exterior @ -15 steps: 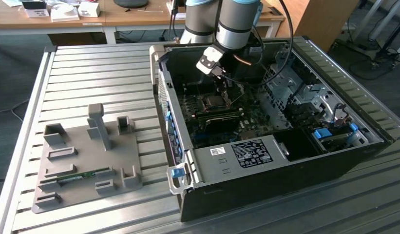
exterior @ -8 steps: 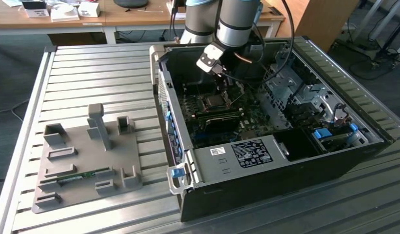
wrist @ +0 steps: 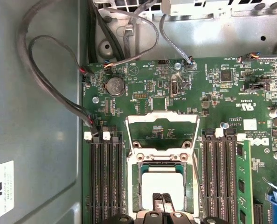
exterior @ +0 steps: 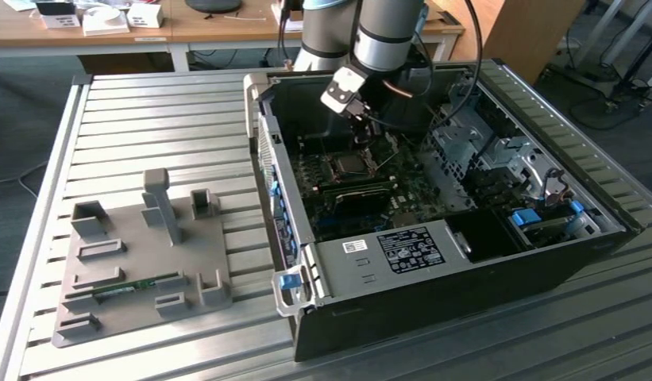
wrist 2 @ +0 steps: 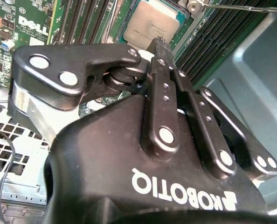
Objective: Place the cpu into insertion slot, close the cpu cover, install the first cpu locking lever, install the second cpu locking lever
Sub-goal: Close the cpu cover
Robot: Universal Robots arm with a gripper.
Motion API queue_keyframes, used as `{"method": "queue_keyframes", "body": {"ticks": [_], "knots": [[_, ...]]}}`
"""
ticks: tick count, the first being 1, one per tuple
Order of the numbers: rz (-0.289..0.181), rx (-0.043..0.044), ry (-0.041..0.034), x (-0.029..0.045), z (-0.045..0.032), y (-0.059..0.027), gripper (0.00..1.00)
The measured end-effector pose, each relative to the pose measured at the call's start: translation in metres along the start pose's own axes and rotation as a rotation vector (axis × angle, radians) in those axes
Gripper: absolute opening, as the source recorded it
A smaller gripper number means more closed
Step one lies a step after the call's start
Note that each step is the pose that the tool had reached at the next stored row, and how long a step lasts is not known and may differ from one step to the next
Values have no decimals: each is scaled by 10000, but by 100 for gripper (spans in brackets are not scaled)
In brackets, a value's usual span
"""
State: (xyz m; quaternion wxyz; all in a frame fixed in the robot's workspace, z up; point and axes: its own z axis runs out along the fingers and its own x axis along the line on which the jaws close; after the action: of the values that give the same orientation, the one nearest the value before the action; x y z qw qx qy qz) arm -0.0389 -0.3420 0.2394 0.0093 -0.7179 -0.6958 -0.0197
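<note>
Closest to the lens in the second wrist view: the black linkage housing of the gripper (wrist 2: 158, 45), its fingers drawn together into one narrow tip with nothing clamped between them. The first wrist view agrees: the two fingertips (wrist: 157, 201) lie side by side with no gap, directly over the cpu (wrist: 162, 183). Contact with its top: cannot tell.

Noted: the cpu lies flat and square inside the insertion slot (wrist: 131, 186), silvery top up. Behind it the cpu cover (wrist: 162, 116) is swung open, folded back off the socket toward the coin cell (wrist: 115, 85); green board shows through its window. One thin locking lever (wrist 2: 241, 7) runs out past the socket corner. Black memory slots (wrist: 103, 182) flank the socket on both sides.

Exterior view: the arm reaches down into the open computer case (exterior: 432, 294), which lies on a slatted metal table (exterior: 145, 103). On the exterior view's left, well apart from the case, sits a grey parts fixture (exterior: 135, 238) with a green memory stick (exterior: 125, 290) in it.
</note>
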Motion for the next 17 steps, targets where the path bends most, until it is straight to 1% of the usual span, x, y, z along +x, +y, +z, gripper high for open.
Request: {"method": "queue_keyframes", "body": {"ticks": [3,11,17], "knots": [[1,0,0,1,-20,0,11],[1,1,-2,1,-26,0,11],[0,-2,0,3,-87,1,11]]}}
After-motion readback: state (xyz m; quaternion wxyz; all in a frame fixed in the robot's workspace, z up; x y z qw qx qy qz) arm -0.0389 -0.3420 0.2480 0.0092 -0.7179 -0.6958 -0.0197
